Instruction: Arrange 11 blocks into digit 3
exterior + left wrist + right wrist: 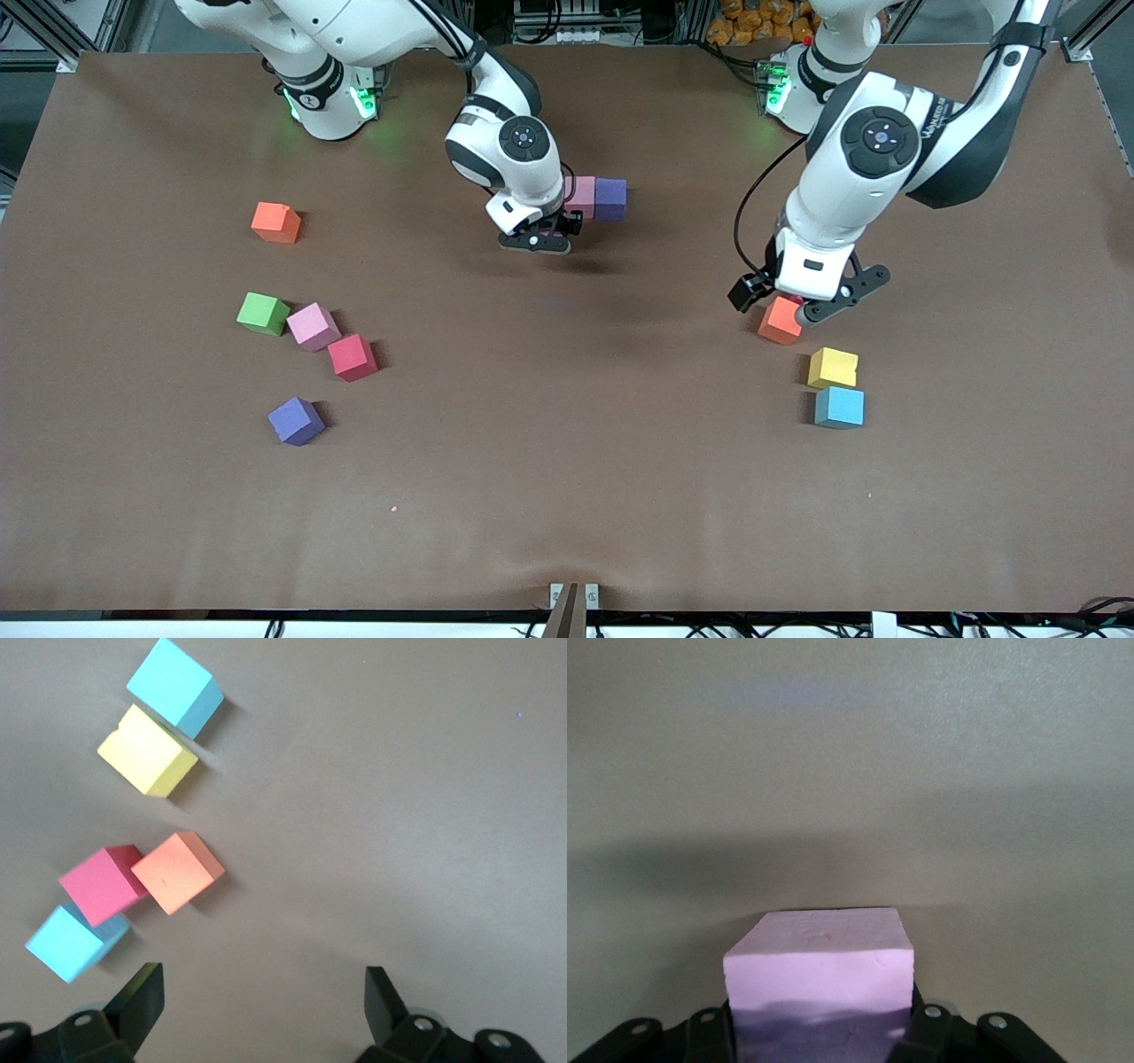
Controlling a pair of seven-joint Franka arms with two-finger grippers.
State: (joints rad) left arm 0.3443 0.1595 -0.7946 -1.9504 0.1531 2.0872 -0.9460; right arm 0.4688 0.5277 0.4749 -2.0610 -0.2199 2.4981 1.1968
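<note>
My right gripper is shut on a pink block low over the bare table. In the front view that hand stands against a pink block that touches a purple block mid-table. My left gripper hangs open with nothing between its fingers. It is beside a touching orange block, red block and light blue block. A yellow block and a light blue block lie nearer the front camera than the orange block.
Toward the right arm's end lie loose blocks: orange, green, pink, red and purple. Bare brown table spreads across the middle and the part nearest the front camera.
</note>
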